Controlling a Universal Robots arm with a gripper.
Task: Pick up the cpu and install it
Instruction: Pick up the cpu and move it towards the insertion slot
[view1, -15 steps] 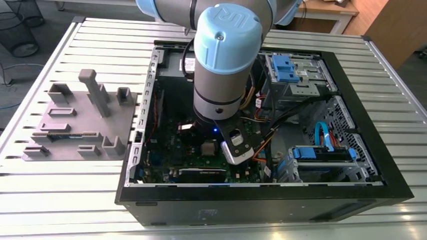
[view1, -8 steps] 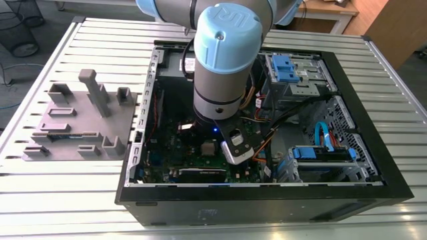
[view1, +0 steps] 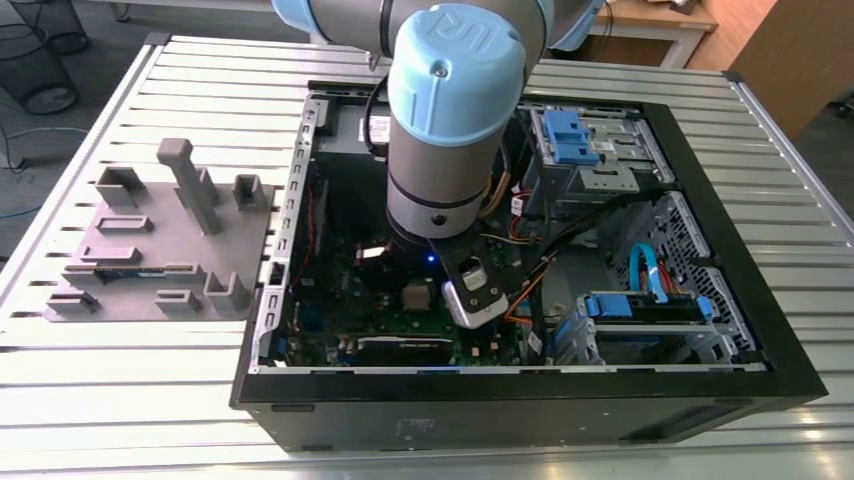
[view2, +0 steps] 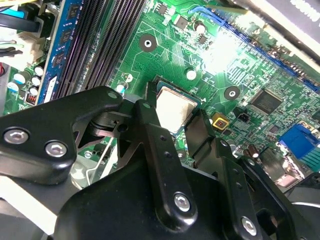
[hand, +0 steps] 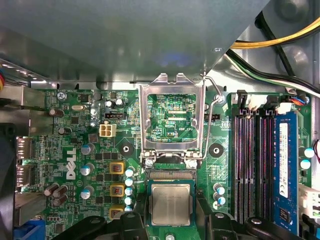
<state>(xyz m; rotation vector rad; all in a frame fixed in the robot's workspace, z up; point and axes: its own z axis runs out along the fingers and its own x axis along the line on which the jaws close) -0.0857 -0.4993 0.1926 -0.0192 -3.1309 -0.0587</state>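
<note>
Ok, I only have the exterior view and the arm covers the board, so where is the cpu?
Observer: In the first wrist view the cpu sits at the socket, next to its flipped-open frame.
Operator: Does the gripper have it?
Observer: In the second wrist view the gripper is shut on the cpu, one finger on each side.
Operator: Any memory fitted?
Observer: One blue memory stick stands in a slot beside the socket.
</note>
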